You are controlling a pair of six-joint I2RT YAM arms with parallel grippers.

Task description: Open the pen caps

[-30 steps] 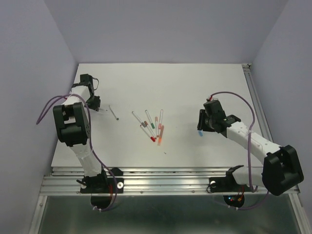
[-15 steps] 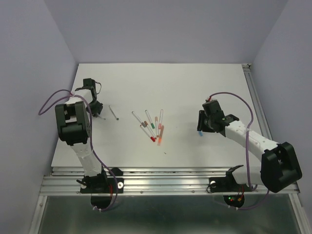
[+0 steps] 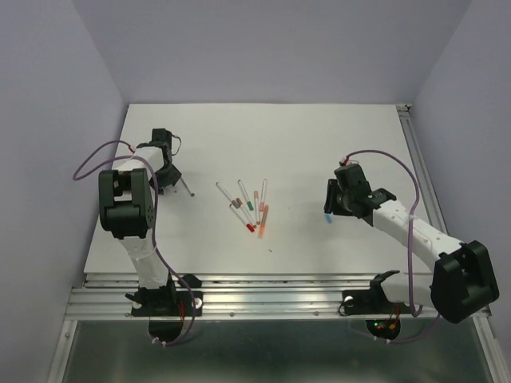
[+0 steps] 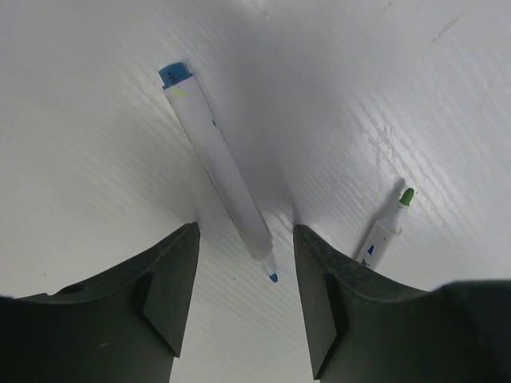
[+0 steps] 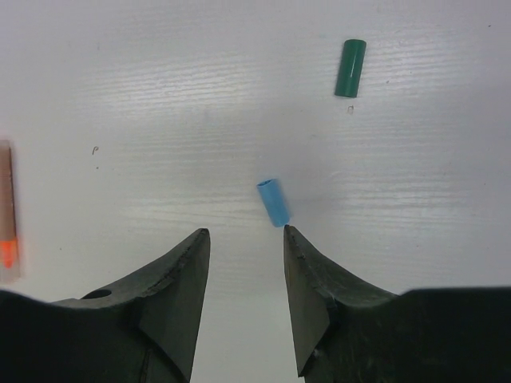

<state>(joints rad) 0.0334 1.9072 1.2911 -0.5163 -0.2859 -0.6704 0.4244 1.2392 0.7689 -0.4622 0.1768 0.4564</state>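
My left gripper (image 3: 165, 172) is open at the table's far left. In the left wrist view an uncapped white pen with a blue tip (image 4: 219, 163) lies between my open fingers (image 4: 245, 231). A second uncapped pen with a green tip (image 4: 386, 227) lies just right of them. My right gripper (image 3: 330, 206) is open and empty. A loose blue cap (image 5: 274, 202) lies on the table just beyond its right fingertip (image 5: 289, 233). It also shows in the top view (image 3: 327, 216). A loose green cap (image 5: 350, 69) lies farther off.
Several pens (image 3: 249, 206) lie in a loose cluster at the table's middle, some with red, pink or maroon caps. One orange-red pen end (image 5: 6, 231) shows at the left edge of the right wrist view. A metal rail (image 3: 239, 291) runs along the near edge.
My left gripper has moved right along the far left of the table, over the blue-tipped pen. The right gripper has stayed nearly still by the blue cap.
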